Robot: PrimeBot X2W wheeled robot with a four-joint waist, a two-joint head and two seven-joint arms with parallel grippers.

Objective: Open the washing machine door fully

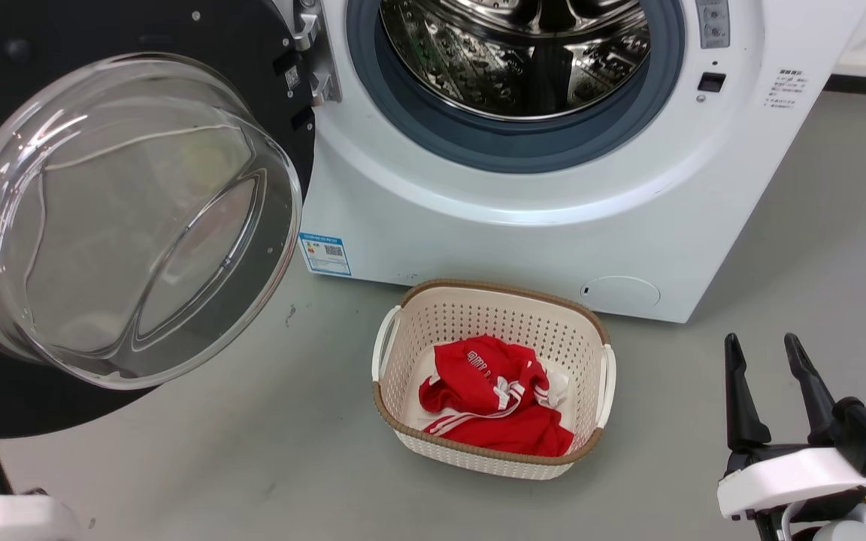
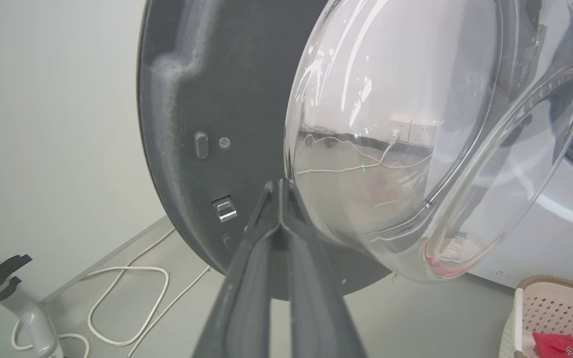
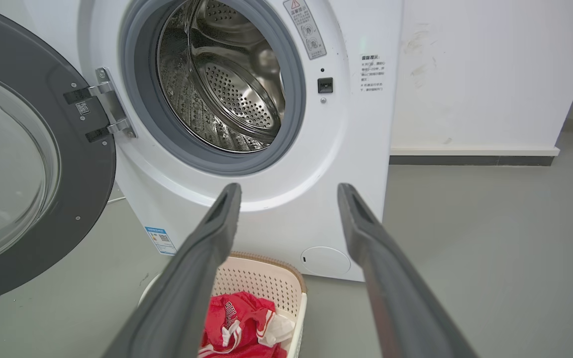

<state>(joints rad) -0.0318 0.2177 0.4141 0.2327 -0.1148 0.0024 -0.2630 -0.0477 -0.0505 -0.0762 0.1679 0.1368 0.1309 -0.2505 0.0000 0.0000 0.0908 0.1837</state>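
The washing machine door (image 1: pixel 252 45) is a black disc with a bulging clear glass bowl (image 1: pixel 125 218); it stands swung out to the left on its metal hinge (image 1: pixel 313 52). The steel drum (image 1: pixel 516 52) lies exposed behind it. In the left wrist view the door's inner face (image 2: pixel 217 99) and latch (image 2: pixel 224 209) are close ahead, and my left gripper (image 2: pixel 279 185) is shut with nothing in it, its tips just short of the bowl's lower edge. My right gripper (image 1: pixel 767 353) stands open at the lower right, well away from the door (image 3: pixel 82 164). The right gripper (image 3: pixel 289 191) holds nothing.
A cream basket (image 1: pixel 395 330) with red clothing (image 1: pixel 493 398) sits on the grey floor before the machine (image 1: pixel 478 225). A small round white flap (image 1: pixel 619 291) is low on its front. White cable (image 2: pixel 132 298) loops on the floor by the wall, near a grey stand (image 2: pixel 3 288).
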